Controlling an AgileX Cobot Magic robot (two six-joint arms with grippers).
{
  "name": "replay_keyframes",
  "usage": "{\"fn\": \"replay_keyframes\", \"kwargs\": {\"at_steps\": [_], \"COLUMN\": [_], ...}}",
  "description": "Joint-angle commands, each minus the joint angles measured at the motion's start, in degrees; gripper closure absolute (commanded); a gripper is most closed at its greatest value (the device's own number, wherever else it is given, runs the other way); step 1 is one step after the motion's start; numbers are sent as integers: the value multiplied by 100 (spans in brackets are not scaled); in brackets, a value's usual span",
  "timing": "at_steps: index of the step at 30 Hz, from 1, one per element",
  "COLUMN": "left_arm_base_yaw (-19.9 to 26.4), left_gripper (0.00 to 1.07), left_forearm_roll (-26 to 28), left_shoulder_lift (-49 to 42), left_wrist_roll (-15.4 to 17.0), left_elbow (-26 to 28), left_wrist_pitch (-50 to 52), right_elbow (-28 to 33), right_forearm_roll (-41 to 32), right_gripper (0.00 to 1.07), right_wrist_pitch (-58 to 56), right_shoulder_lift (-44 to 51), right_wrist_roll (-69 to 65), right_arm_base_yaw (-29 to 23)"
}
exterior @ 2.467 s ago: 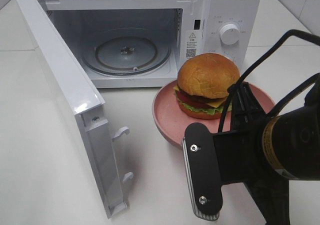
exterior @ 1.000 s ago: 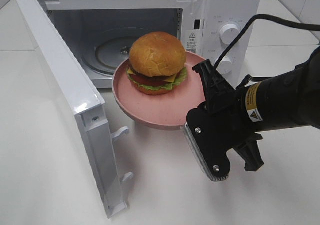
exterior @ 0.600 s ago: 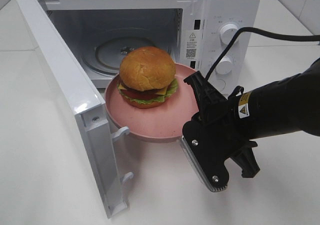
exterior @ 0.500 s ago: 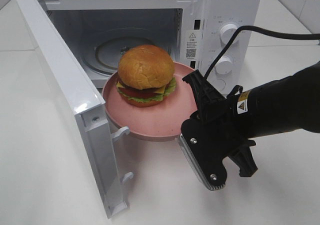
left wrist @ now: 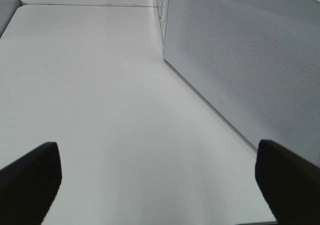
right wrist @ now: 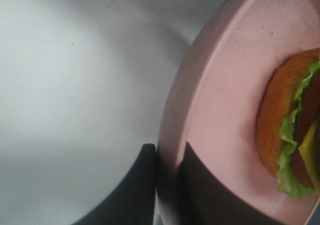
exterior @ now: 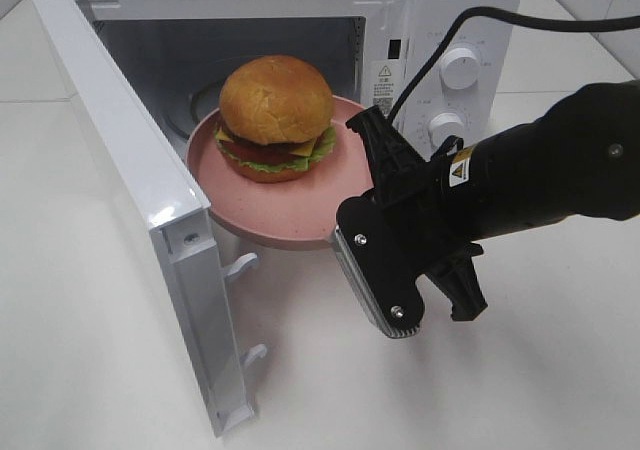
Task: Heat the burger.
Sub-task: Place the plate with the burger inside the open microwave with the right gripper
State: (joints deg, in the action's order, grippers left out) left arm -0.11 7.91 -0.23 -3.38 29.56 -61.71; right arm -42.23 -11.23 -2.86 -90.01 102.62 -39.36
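Since half a second ago the right gripper (right wrist: pixel 167 147) has carried the round pink plate (exterior: pixel 300 220) higher and further into the mouth of the white microwave oven (exterior: pixel 455 20), whose door (exterior: pixel 130 190) stands open. That gripper is clamped on the plate's rim. Just beyond it, on the plate, sits the round burger (exterior: pixel 276 110) with glossy golden-brown bun, green lettuce and red-yellow filling. The left gripper (left wrist: pixel 160 185) hangs spread wide, holding nothing, over the white counter (left wrist: pixel 90 95) beside a white perforated panel (left wrist: pixel 240 60).
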Motion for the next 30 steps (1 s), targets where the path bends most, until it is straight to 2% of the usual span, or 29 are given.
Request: {"fn": "replay_keyframes", "kwargs": {"at_steps": [1,16,30], "left_arm_base_yaw": [0,0,0], "left_gripper": [9,9,9], "left_forearm_roll": [11,11,6], "left_shoulder_lift": [-80,-80,-80], "left_wrist_roll": [-11,-11,-11], "left_elbow": [17,17,17], "left_wrist_pitch": [17,17,17], "right_elbow": [-264,-1134,-1581], "right_forearm_roll": [-23,-23,-23], "right_gripper": [105,105,105], "right_wrist_pitch": [195,-332,-464], "right_shoulder_lift": [-109,-688,-905], "right_wrist_roll": [63,-29,-57], "right_arm_base_yaw": [17,17,23]}}
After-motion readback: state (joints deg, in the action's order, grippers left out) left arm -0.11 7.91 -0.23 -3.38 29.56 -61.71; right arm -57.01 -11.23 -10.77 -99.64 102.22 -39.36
